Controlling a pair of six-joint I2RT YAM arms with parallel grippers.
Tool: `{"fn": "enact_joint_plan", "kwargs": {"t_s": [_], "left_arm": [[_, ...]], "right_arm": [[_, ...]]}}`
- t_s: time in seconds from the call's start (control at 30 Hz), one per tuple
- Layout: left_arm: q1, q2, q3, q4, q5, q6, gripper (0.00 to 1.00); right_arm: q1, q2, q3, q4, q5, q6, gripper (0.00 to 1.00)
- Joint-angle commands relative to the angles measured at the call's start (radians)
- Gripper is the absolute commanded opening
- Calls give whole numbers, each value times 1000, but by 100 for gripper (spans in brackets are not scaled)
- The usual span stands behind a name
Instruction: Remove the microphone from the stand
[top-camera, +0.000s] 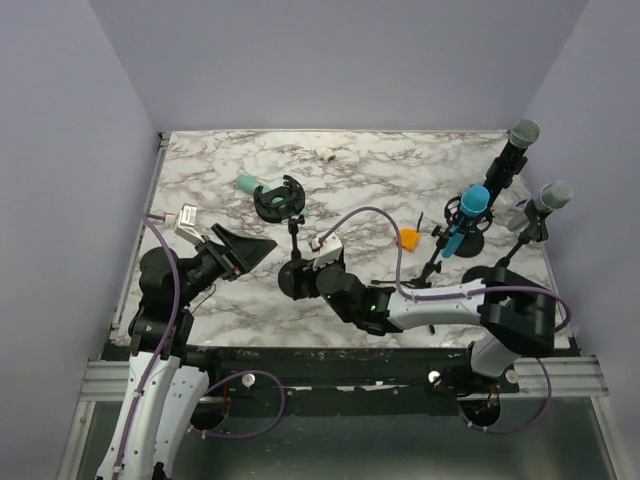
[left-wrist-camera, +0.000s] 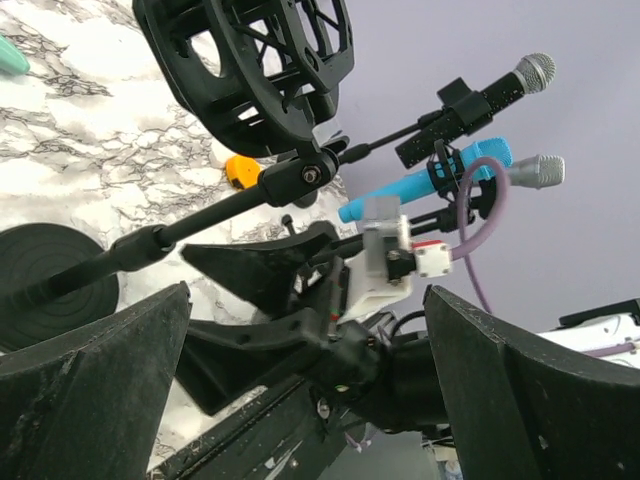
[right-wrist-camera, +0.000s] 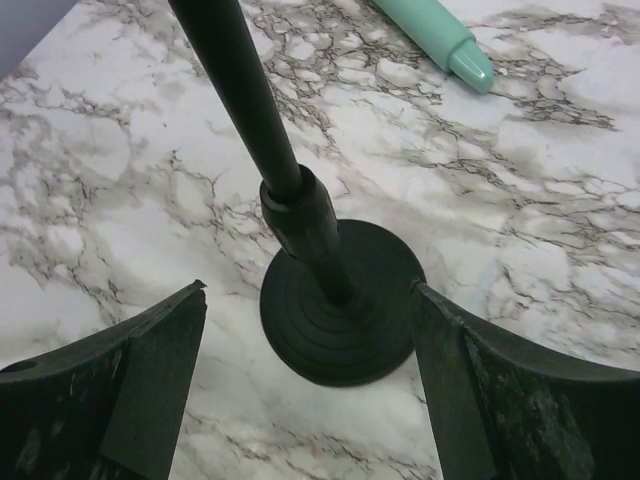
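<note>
A mint-green microphone (top-camera: 246, 183) lies flat on the marble at the back left, apart from the stand; its end shows in the right wrist view (right-wrist-camera: 440, 35). The black stand (top-camera: 294, 240) is upright, and its shock-mount ring (top-camera: 278, 198) is empty. In the left wrist view the ring (left-wrist-camera: 250, 70) fills the top. My right gripper (top-camera: 300, 272) is open, its fingers near the stand's pole without gripping it. My left gripper (top-camera: 250, 250) hangs open left of the pole, holding nothing.
Three more microphones stand on stands at the right: a black one (top-camera: 518, 145), a blue one (top-camera: 468, 215) and a silver one (top-camera: 548, 200). A small orange object (top-camera: 410, 238) lies between them and the empty stand. Walls close in on both sides.
</note>
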Motion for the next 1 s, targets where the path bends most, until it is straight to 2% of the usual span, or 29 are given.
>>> {"fn": "enact_joint_plan", "kwargs": {"t_s": [0.0, 0.13, 0.3, 0.43, 0.6, 0.73, 0.97], "left_arm": [[-11, 8, 21, -18, 21, 48, 99], [-15, 9, 61, -67, 3, 99, 99], [-16, 9, 111, -140, -24, 168, 99], [-17, 3, 107, -145, -29, 164, 99], [-17, -11, 87, -120, -11, 135, 99], [-19, -11, 96, -119, -7, 130, 99], [-20, -12, 105, -126, -2, 129, 99]], "right_arm": [[7, -165, -43, -137, -93, 12, 87], [-4, -287, 11, -304, -184, 19, 97], [-90, -345, 192, -553, -451, 66, 100], [-133, -353, 310, -660, -567, 128, 100], [-329, -337, 335, -659, -845, 285, 100], [-372, -299, 350, -607, -964, 299, 100], [-387, -209, 414, -618, -941, 301, 98]]}}
